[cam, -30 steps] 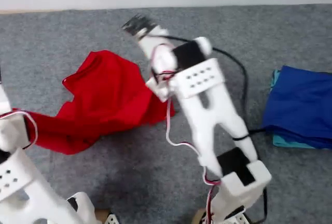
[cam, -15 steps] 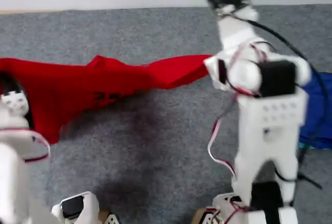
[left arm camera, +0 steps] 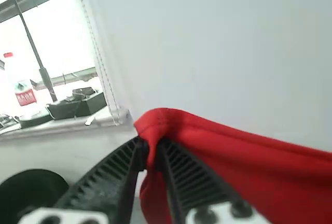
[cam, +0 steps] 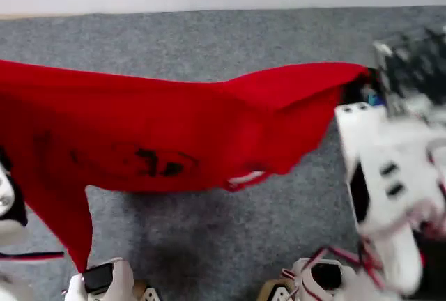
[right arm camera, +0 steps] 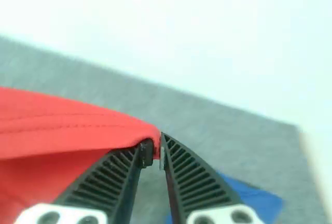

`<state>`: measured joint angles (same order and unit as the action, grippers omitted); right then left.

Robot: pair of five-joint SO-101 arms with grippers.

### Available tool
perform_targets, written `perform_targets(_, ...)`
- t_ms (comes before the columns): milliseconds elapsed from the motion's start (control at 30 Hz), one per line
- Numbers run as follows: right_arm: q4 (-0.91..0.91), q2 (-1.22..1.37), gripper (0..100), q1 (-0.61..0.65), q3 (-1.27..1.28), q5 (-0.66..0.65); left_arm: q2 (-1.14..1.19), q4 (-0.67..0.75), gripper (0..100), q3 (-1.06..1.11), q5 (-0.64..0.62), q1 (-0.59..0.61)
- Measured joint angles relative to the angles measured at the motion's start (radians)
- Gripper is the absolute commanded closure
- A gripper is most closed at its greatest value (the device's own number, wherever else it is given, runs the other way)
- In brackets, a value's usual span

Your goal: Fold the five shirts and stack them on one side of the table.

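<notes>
Red shirt (cam: 160, 141) stretched wide in the air above the bench (cam: 209, 36), spanning from its left edge almost to its right, left fingers (left arm camera: 111, 175) clamped on one end, right fingers (right arm camera: 116, 175) pinching the other, blue cloth (right arm camera: 244, 200) on the bench beneath them.

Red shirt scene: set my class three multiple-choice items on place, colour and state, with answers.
1. Where is the red shirt? A) spread between both tools B) folded on the table C) atop a stack
2. What colour is the cloth beyond the right tool? A) yellow B) blue C) white
3. The left tool is: A) open, empty B) shut on the shirt C) on the table
Answers: 1A, both wrist views show a pinched red edge; 2B, blue shows past its tips; 3B, its jaws clamp the hem.
</notes>
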<state>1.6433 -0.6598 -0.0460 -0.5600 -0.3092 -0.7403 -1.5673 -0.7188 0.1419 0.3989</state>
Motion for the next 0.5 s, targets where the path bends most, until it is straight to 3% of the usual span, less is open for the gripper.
perform_targets(233,-0.143,-0.124,98.8,-0.195,-0.002,-0.002,-0.002,0.000,100,-0.005,0.068,-0.003)
perform_targets(500,-0.278,-0.213,98.8,-0.296,-0.021,-0.020,-0.003,0.006,100,-0.025,0.069,-0.003)
